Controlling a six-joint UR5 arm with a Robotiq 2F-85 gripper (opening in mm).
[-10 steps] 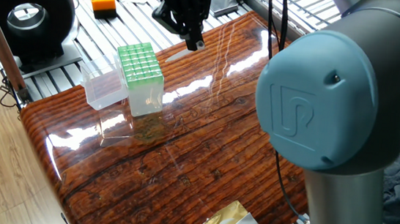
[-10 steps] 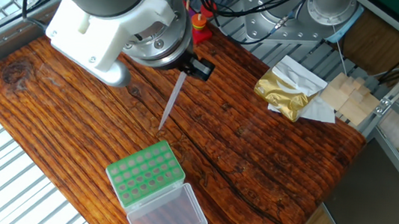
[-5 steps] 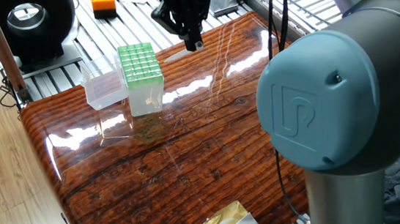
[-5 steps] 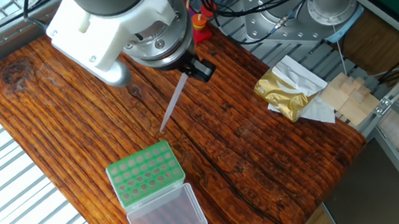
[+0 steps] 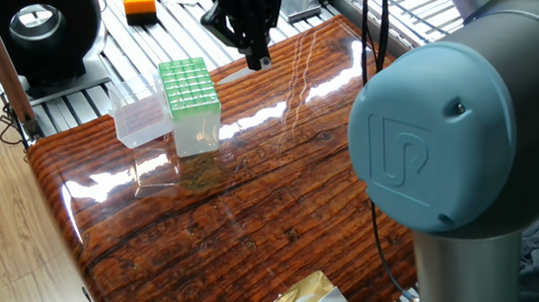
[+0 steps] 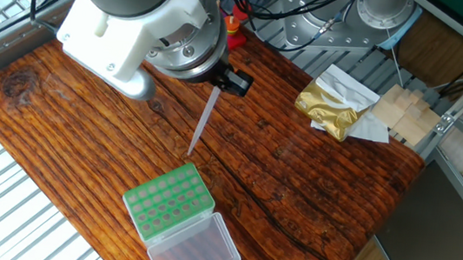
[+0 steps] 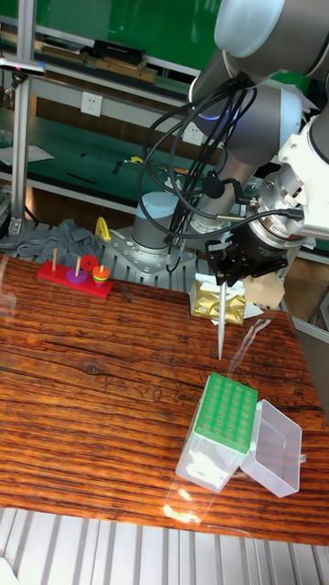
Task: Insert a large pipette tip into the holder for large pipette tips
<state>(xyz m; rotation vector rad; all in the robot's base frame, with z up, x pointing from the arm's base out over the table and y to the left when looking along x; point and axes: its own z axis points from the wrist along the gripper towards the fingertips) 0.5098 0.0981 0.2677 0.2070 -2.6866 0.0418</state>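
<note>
The claw grips the large pipette tip upright above the tabletop, short of the open holder.

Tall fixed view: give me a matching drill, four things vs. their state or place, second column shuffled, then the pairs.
Things:
1. large pipette tip
2. holder for large pipette tips
3. gold foil bag
4. red peg toy

States or places:
A. far left of the table
B. lid hinged open, green grid exposed
C. hanging point down from the gripper
D. behind the hanging tip, at the table's far edge

Pairs: 1-C, 2-B, 3-D, 4-A
</note>
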